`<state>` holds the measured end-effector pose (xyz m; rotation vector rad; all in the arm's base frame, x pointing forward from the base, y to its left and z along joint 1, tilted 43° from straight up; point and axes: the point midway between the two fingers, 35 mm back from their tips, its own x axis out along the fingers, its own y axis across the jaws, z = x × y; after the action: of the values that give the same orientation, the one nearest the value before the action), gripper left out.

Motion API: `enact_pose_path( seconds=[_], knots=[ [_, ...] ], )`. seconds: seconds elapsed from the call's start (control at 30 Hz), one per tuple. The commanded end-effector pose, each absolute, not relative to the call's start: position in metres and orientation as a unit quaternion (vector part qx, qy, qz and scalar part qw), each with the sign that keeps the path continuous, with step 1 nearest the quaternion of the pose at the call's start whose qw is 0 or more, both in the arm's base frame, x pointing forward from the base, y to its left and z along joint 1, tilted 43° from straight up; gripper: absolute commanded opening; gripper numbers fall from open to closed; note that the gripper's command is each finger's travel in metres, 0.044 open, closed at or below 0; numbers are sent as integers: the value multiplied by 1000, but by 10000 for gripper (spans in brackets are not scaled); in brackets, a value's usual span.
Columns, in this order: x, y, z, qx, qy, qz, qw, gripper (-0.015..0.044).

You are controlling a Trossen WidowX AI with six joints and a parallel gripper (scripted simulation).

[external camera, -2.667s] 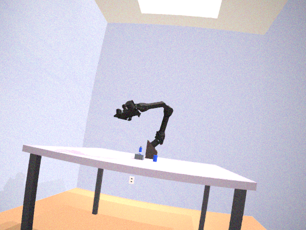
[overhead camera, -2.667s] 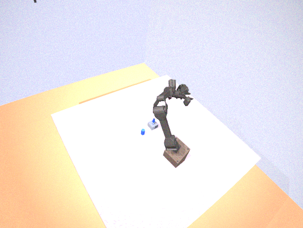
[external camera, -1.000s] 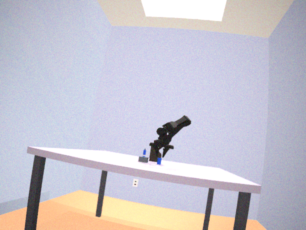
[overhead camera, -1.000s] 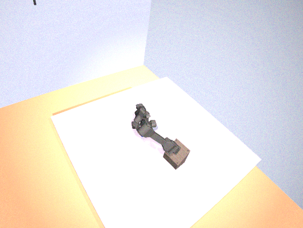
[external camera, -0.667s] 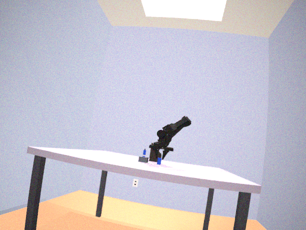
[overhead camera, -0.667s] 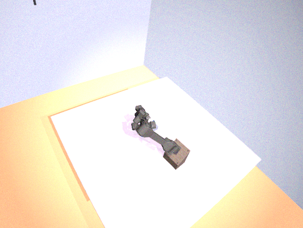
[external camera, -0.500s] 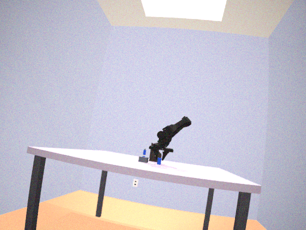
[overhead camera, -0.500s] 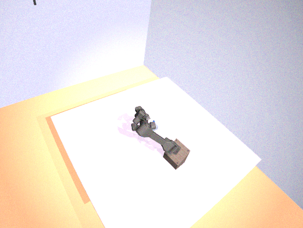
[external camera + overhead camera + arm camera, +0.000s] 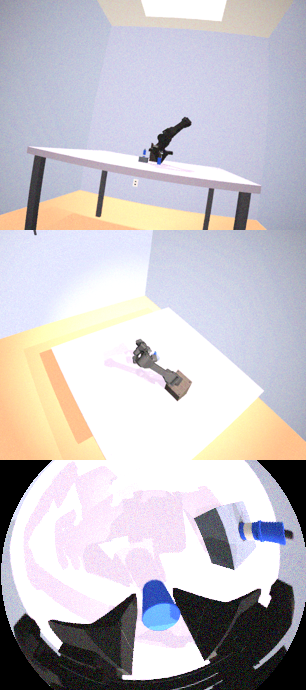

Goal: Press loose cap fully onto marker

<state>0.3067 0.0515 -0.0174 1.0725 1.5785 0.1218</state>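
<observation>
From the top view I see the arm (image 9: 157, 369) (image 9: 176, 128) reaching from its brown base (image 9: 183, 383) toward the upper left across the pale worktop (image 9: 200, 355) (image 9: 125, 169) (image 9: 110, 605). Its own links cover most of the end effector (image 9: 144, 358) (image 9: 160, 155) (image 9: 154, 591), around the middle of the frame, and I can't make out the cap there. Just to the right of it, a bit of the blue marker (image 9: 155, 353) (image 9: 144, 152) (image 9: 270, 532) shows.

On my exterior view, the arm slants down from the right toward the lower middle of the frame, with the end effector low at the cap (image 9: 159, 160) (image 9: 160, 605). The blue cap is on the worktop, near the grey holder block (image 9: 143, 159) (image 9: 217, 540) and to its right in the frame. The marker stands upright in the block, bare of its cap, dark tip up.

In the wrist view I have the cap just below the middle of the frame, between the two dark fingers. They stand apart, with a strip of worktop showing between the left-hand finger and the cap; whether the right-hand one touches it, I can't tell. I don't see it clamped. The block sits at the upper right, with the marker's tip pointing to the frame's right edge
</observation>
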Motion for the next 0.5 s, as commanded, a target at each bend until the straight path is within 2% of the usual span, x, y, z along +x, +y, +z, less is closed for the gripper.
enact_pose_path(
  seconds=[0.0, 0.27, 0.4, 0.47],
  knots=[
    [305, 53, -18, 461, 675, 51, 573, 158],
    [305, 53, -18, 461, 675, 51, 573, 105],
    [305, 48, -14, 461, 675, 51, 574, 0],
    [305, 44, -10, 461, 675, 50, 574, 0]
  ],
)
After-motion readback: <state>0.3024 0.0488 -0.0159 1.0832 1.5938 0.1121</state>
